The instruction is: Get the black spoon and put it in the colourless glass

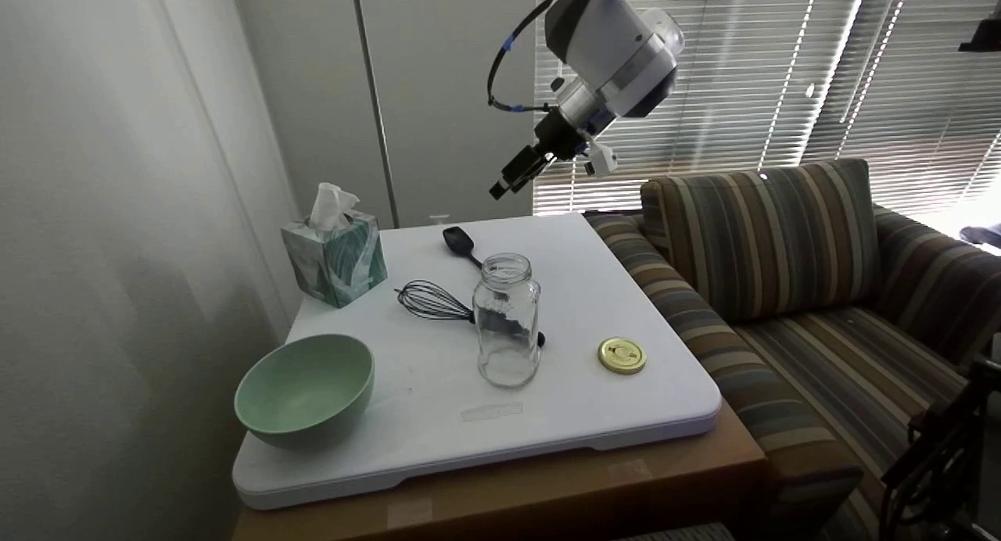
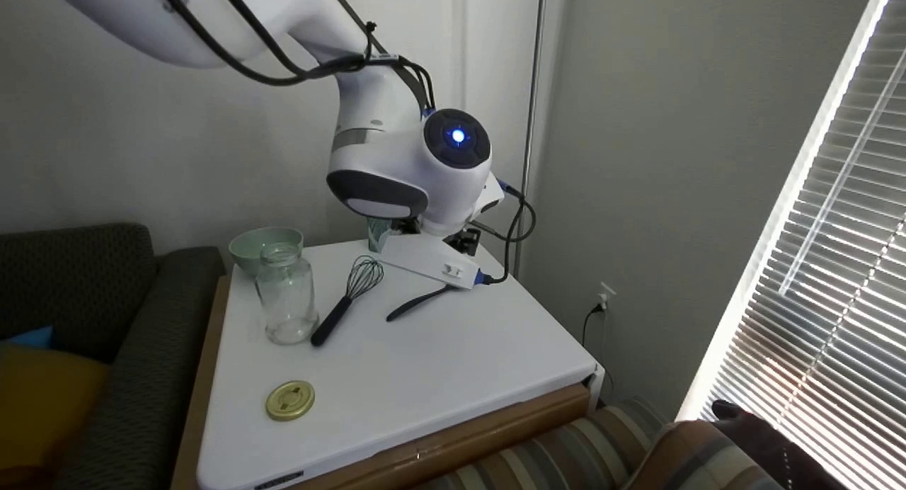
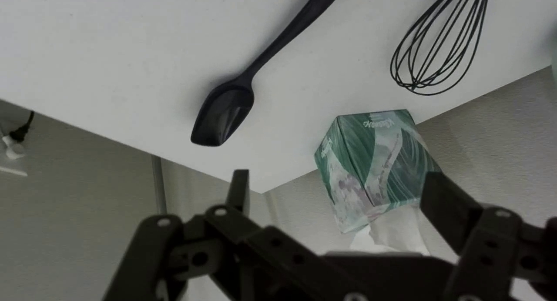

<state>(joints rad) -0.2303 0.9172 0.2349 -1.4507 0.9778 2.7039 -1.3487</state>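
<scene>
We find the colourless glass [image 1: 507, 349] upright, the whisk [image 1: 468, 317] showing through its wall; the tissue box [image 1: 338, 263] holds a tissue [image 1: 332, 206]. The black spoon [image 3: 278, 44] lies on the table [image 1: 583, 392], its handle cut off in the wrist view. The gripper [image 3: 337, 179] stands wide.

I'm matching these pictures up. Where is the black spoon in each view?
In an exterior view: spoon just up-left of centre, handle running behind the glass.
In an exterior view: spoon just below centre, its head hidden.
In the wrist view: spoon upper middle, handle cut by the top edge.
Landmark in all three: the whisk.
</scene>
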